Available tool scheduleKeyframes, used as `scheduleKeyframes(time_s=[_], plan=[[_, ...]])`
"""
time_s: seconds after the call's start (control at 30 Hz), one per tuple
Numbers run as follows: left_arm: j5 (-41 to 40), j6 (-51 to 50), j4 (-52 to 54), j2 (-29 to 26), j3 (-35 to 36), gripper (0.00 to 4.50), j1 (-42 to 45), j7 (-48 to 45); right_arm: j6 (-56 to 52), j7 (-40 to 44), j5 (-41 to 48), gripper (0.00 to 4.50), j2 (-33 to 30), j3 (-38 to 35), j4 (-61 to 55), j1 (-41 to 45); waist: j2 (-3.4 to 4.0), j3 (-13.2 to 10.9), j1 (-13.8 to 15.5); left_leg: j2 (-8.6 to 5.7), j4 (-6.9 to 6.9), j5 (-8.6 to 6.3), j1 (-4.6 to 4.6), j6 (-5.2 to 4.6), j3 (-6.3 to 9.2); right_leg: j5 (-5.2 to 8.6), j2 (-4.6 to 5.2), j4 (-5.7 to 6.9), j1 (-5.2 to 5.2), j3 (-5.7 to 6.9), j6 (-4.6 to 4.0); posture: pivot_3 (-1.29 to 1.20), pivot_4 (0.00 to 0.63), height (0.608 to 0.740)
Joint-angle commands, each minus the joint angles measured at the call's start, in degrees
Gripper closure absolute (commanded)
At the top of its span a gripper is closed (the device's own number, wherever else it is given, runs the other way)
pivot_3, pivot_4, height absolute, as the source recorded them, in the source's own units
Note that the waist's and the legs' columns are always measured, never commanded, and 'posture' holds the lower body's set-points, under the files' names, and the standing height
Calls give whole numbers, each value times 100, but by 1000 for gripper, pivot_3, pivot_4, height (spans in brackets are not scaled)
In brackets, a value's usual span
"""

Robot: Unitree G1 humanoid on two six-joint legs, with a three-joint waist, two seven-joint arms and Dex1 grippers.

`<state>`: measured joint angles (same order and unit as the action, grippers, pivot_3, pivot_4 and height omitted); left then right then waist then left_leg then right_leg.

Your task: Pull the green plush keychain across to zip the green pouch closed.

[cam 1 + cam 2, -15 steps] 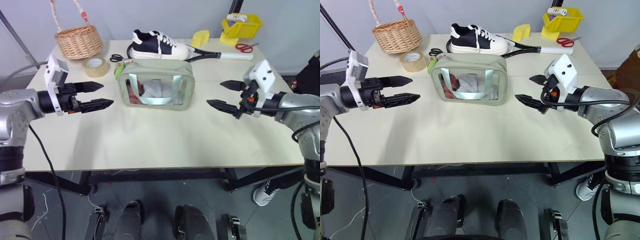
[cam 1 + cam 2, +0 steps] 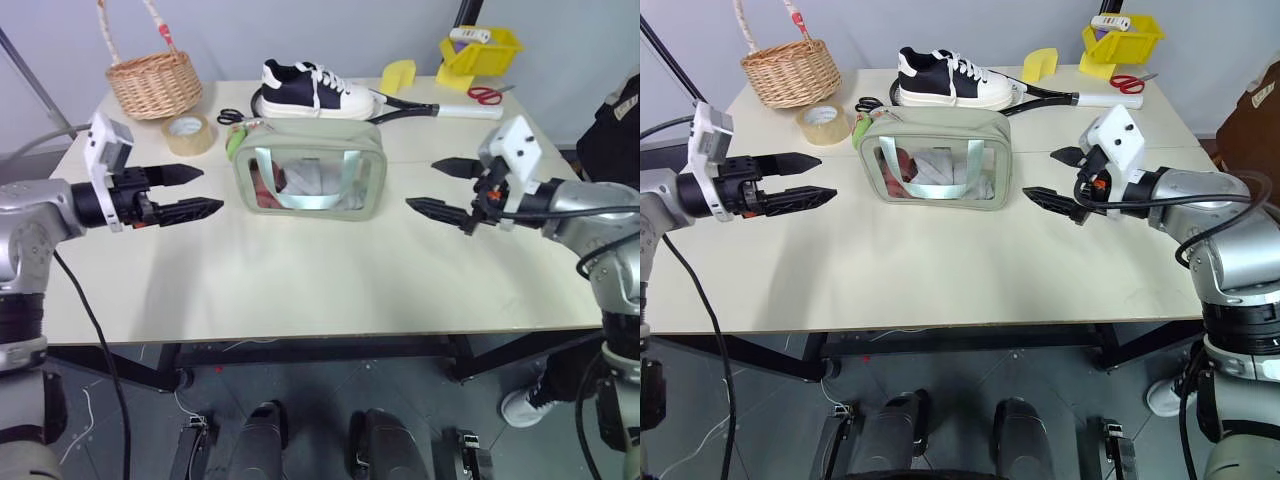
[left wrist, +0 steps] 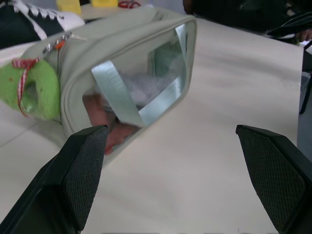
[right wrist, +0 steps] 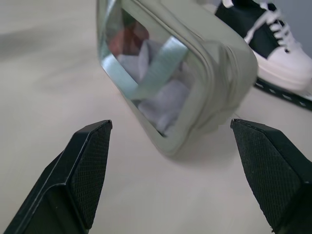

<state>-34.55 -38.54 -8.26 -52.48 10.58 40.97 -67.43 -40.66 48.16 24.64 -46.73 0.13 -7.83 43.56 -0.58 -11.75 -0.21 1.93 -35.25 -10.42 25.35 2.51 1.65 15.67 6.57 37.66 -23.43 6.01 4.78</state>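
Note:
The green pouch (image 2: 310, 175) stands upright in the middle of the table, with white and red contents behind its clear window. The green plush keychain (image 3: 34, 90) hangs at the pouch's left end (image 2: 236, 140), beside the zipper. My left gripper (image 2: 212, 189) hovers open to the left of the pouch, level and pointing at it, a short way off. On the other side, my right gripper (image 2: 421, 184) is open and points at the pouch's right end, also apart from it. Neither holds anything.
Behind the pouch lie a black-and-white shoe (image 2: 315, 90), black scissors (image 2: 232, 115) and a racket (image 2: 430, 108). A tan tape roll (image 2: 190, 133) and a wicker basket (image 2: 155, 82) sit at the back left. A yellow bin (image 2: 482, 48) and red scissors (image 2: 488, 95) are at the back right.
My right gripper has edged slightly toward the pouch. The left gripper and the pouch have stayed in place.

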Motion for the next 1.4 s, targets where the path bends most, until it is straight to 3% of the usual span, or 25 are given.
scheduleKeyframes(time_s=[0.03, 0.27, 0.47, 0.67, 0.73, 0.83, 0.93, 0.97, 1.07, 1.23, 1.4], plan=[[-172, 2, -34, -36, 299, 58, 341, 53, 208, 38, -448, 445, 241, 464, 464, 951, 0, 0, -48, 0, -2, 0, -1, 0, 0, 0, 0, 3, 1, -2, 0, 0, 150, 740], [-339, 40, -240, 274, 617, 58, 711, 470, 1085, 206, -1573, 445, 1430, 1581, 2576, 3002, 1, -1, -124, 0, 1, 6, -2, 6, -8, -3, -1, 47, -27, -19, 3, 0, 150, 740], [-374, 32, -114, 272, 676, 58, 612, 473, 2003, 496, -2380, 445, 2366, 2150, 4635, 4023, 1, -1, -100, -1, 3, 6, 0, 7, -15, -3, 0, 46, -29, -25, 4, 0, 150, 740], [-293, 135, 329, 104, 623, 58, 87, 288, 2816, 441, -2919, 445, 3134, 2252, 6333, 4591, 1, -1, -98, -1, 6, 7, 1, 8, -17, -4, 0, 47, -34, -32, 3, 0, 150, 740], [-208, 269, 511, 43, 576, 0, -163, 204, 3011, 292, -3059, 1178, 3247, 2200, 6725, 4704, 1, -1, -103, 0, 6, 8, 2, 10, -18, -4, 0, 47, -36, -32, 3, 0, 150, 740], [-266, 267, 672, 46, 654, 0, -381, 265, 3253, 295, -3173, 2661, 3282, 2113, 7030, 4804, 1, -1, -85, -1, 6, 8, 2, 11, -19, -4, 0, 48, -37, -34, 3, 0, 150, 740], [-330, 237, 726, 63, 701, 0, -432, 338, 3369, 458, -3176, 4298, 3230, 1994, 7030, 4868, 1, -1, -93, -1, 5, 9, 1, 12, -19, -4, 0, 49, -37, -35, 2, 0, 150, 740], [-347, 230, 739, 69, 718, 0, -445, 360, 3348, 567, -3147, 4411, 3183, 1935, 6942, 4886, 1, -1, -96, -1, 6, 9, 1, 12, -19, -4, 0, 50, -37, -35, 2, 0, 150, 740], [-430, 182, 756, 75, 815, 0, -458, 446, 3170, 1122, -2994, 4411, 2979, 1793, 6350, 4795, 2, -2, -95, -1, 7, 9, 5, 12, -20, -5, -1, 50, -43, -36, 2, 0, 150, 740], [-498, 155, 590, 5, 983, 0, -332, 574, 2217, 1886, -2669, 4411, 2600, 1660, 4282, 4125, 2, -1, -89, 0, 10, 9, 8, 12, -24, -4, 0, 50, -49, -39, 3, 0, 150, 740], [-530, 116, 516, -21, 999, 0, -238, 620, 1302, 1981, -2610, 4411, 2417, 1829, 2288, 3107, 0, 0, -86, 1, 5, 9, 2, 12, -26, -4, -1, 63, -48, -41, 3, 0, 150, 740]])
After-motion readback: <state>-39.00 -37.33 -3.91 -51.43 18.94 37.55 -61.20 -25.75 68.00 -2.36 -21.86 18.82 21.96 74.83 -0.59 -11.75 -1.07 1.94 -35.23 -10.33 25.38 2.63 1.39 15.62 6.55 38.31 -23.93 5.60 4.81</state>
